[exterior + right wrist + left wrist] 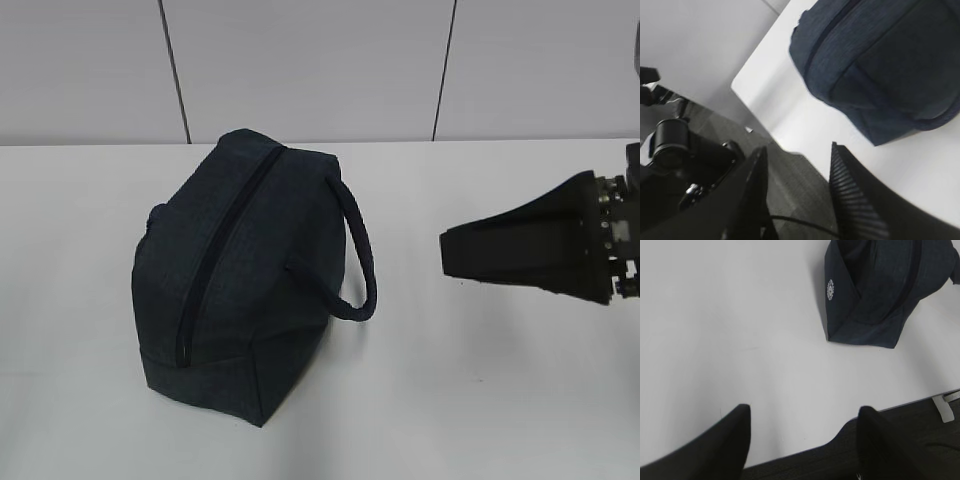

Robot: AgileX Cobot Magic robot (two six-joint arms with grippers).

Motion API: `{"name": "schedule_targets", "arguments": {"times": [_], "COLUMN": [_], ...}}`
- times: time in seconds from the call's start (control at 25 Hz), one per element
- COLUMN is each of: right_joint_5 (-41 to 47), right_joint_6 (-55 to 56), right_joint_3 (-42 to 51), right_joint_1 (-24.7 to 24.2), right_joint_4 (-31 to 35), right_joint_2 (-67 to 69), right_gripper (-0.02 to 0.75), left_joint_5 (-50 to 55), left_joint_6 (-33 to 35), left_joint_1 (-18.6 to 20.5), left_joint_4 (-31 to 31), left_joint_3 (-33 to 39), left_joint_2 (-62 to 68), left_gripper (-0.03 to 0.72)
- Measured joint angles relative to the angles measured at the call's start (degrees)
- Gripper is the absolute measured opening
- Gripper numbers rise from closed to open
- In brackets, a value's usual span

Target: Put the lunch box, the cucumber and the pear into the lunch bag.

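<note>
Lunch bag [240, 280] sits zipped mid-tabletop; both grippers, left [802, 440] and right [797, 170], hang apart and empty, so any packing attempt would hit closed fabric

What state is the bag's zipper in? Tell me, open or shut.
Shut. On the lunch bag the zipper runs as one closed dark line along the top, with no gap and no lining showing.
</note>
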Motion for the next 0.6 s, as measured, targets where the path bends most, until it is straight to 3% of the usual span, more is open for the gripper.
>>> {"name": "schedule_targets", "arguments": {"times": [0.32,0.6], "right_joint_5": [-12.8,-13.9], "right_joint_6": [1.7,5.6], "right_joint_3": [1.5,6.0], "right_joint_1": [-0.5,-0.2], "right_joint_4": [0.0,0.0], "right_joint_2": [0.0,0.0], "right_gripper": [0.332,0.332], "left_joint_5": [0.0,0.0], "left_joint_6": [0.0,0.0], "left_joint_1": [0.0,0.0], "left_joint_4": [0.0,0.0], "left_joint_3": [0.0,0.0], "left_joint_2": [0.0,0.0], "left_gripper": [0.403,0.403]}}
